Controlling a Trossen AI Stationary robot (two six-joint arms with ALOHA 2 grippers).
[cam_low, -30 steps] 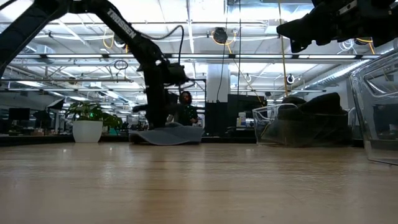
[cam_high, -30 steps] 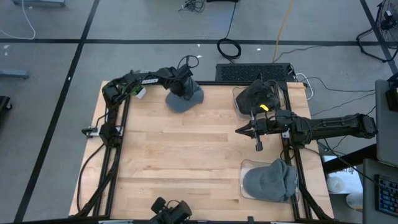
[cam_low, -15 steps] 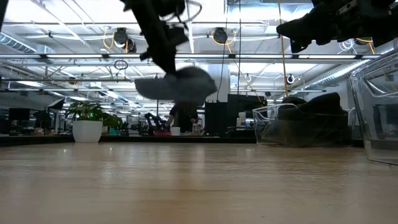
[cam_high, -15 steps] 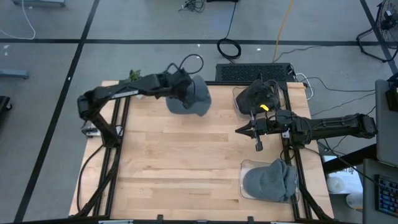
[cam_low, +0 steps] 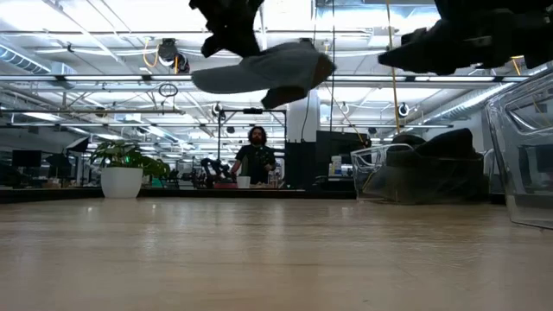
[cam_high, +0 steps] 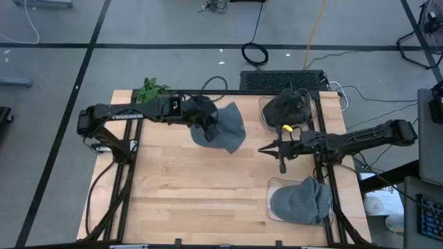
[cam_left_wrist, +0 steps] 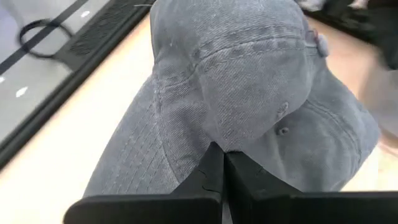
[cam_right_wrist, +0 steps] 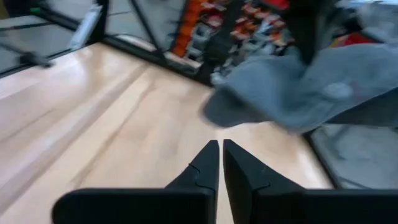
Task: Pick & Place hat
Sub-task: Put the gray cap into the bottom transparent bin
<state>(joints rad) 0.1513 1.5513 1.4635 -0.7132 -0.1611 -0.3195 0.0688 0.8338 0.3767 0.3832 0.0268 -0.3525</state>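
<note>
Surface: wooden table (cam_high: 208, 180) on a dark frame; grey floor around it; the low view shows a large hall behind, with a person (cam_low: 256, 160) well beyond the far edge; a potted plant stands on the table at its far left corner
Left gripper (cam_high: 208, 123): above the far middle of the table; fingers (cam_left_wrist: 214, 180) pressed together on a fold of the grey hat (cam_high: 225, 128), as the left wrist view shows
Grey hat position: lifted clear of the table; in the low view it hangs high above the surface with open air beneath it (cam_low: 263, 71); crown and brim droop to the right of the gripper
Right gripper (cam_high: 270, 148): over the right middle of the table, near the held hat but apart from it; fingers (cam_right_wrist: 211, 165) closed against each other, gripping nothing; tips point toward the left arm
Far right bin (cam_high: 315, 104): clear container at the far right corner; holds a dark hat (cam_high: 287, 107)
Near right bin (cam_high: 271, 200): clear container at the near right corner; holds another grey hat (cam_high: 301, 200)
Floor items: coiled black cable (cam_high: 255, 52) and a yellow cable (cam_high: 315, 31) beyond the far edge
</note>
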